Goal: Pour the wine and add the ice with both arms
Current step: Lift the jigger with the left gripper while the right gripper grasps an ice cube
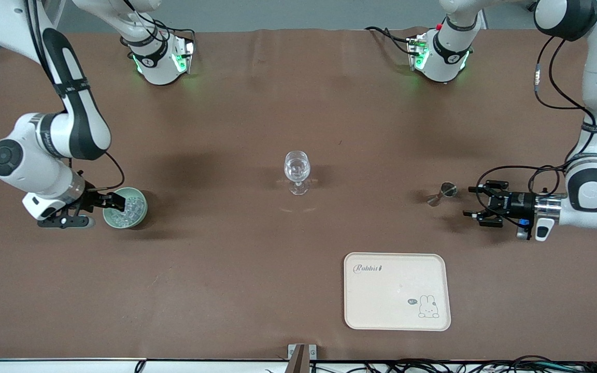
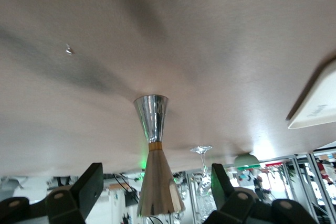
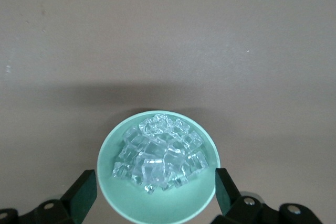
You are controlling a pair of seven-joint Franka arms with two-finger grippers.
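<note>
A mint-green bowl [image 1: 133,213] holds a heap of ice [image 1: 127,207] near the right arm's end of the table. My right gripper [image 1: 105,210] is open at the bowl. In the right wrist view its fingers [image 3: 84,192] stand either side of the bowl [image 3: 157,205], with the ice [image 3: 160,153] piled inside. A clear stemmed wine glass [image 1: 297,171] stands upright at the table's middle. A metal jigger [image 1: 443,192] stands near the left arm's end. My left gripper [image 1: 469,202] is open, low over the table, just short of the jigger [image 2: 155,145].
A cream tray [image 1: 397,316] with a rabbit print lies nearer the front camera than the glass and jigger. In the left wrist view the tray's corner [image 2: 315,108], the wine glass [image 2: 202,161] and the green bowl [image 2: 247,160] show farther off.
</note>
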